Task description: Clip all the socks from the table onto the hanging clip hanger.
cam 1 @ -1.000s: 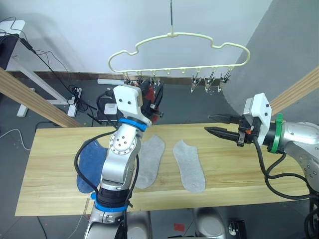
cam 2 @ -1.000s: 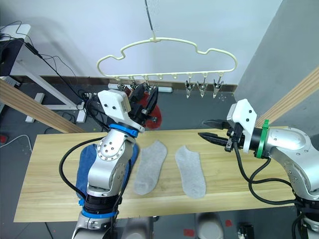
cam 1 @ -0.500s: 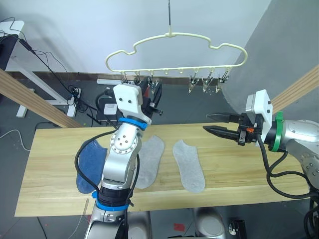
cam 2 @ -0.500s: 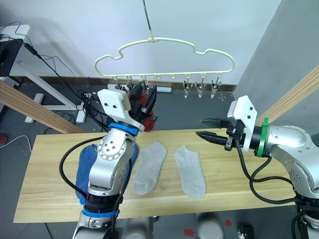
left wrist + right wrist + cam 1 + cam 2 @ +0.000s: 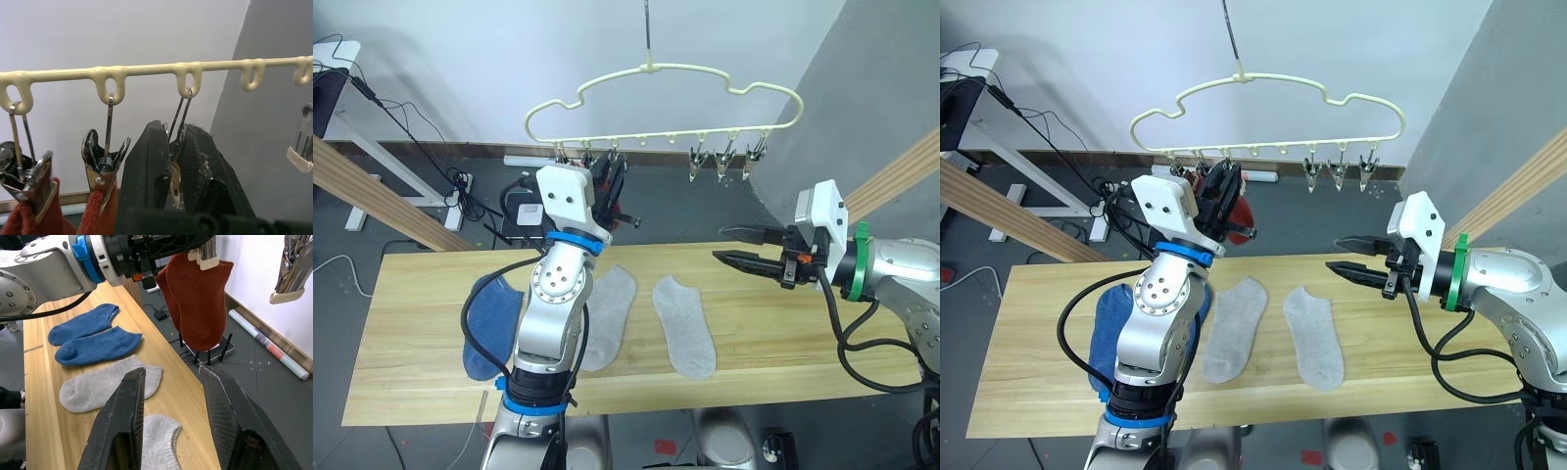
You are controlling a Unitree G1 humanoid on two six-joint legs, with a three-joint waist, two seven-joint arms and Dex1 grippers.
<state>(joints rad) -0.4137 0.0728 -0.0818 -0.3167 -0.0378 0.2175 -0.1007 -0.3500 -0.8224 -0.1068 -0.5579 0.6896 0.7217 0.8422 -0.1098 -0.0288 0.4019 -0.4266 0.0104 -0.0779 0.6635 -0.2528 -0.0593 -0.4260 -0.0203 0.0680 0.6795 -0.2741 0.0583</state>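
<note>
Clip hanger (image 5: 666, 103) hanging above far edge of desk (image 5: 783, 323). Two rust red socks (image 5: 195, 303) clipped at hanger's left end, side by side. Left pincer (image 5: 175, 161) raised to hanger's third clip (image 5: 177, 142), fingers pinching that clip. Right pincer (image 5: 736, 246) held level above desk's right part, below hanger's right clips, fingers spread, holding nothing. Two light grey socks (image 5: 685, 326) flat mid-desk under hanger. Two blue socks (image 5: 88, 335) lying left of grey pair.
</note>
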